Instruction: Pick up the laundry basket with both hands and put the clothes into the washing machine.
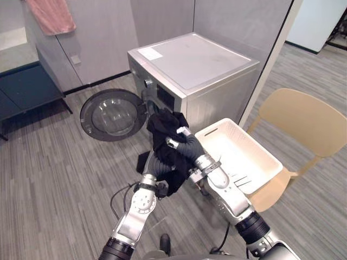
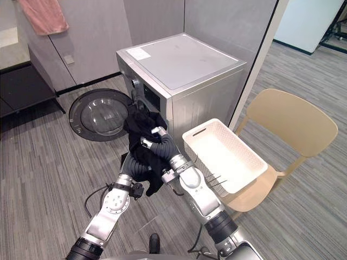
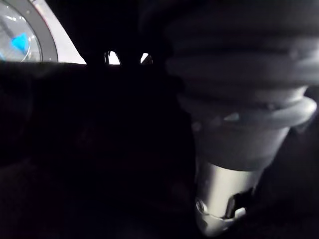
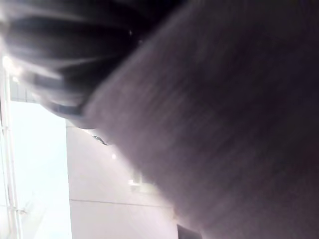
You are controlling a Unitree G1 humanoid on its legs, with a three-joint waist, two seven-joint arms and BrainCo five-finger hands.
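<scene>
The clothes (image 1: 162,127) are one black, crumpled bundle. I have them lifted off the floor, right in front of the washer (image 1: 195,65) and level with its front opening. The top of the bundle is bunched high, and a long fold hangs down between my two arms.

My right hand (image 1: 187,145) reaches in from the right with its ribbed cover tilted up toward the washer. Its silver fingers (image 1: 184,131) are curled into the upper part of the cloth, so that hand is gripping the clothes. My left hand (image 1: 156,167) comes up from below, just beside the right. Its wrist cover sits under the hanging fold and the cloth drapes over the hand, so I cannot tell how it is set. Its own wrist view is mostly black fabric, with the hand's own ribbed cover close by.

The round door (image 1: 111,115) is swung wide open to the left of the machine. The white basket (image 1: 238,157) sits on the tan chair (image 1: 303,122) to my right with nothing in it. It lies near my right forearm without touching the clothes.
</scene>
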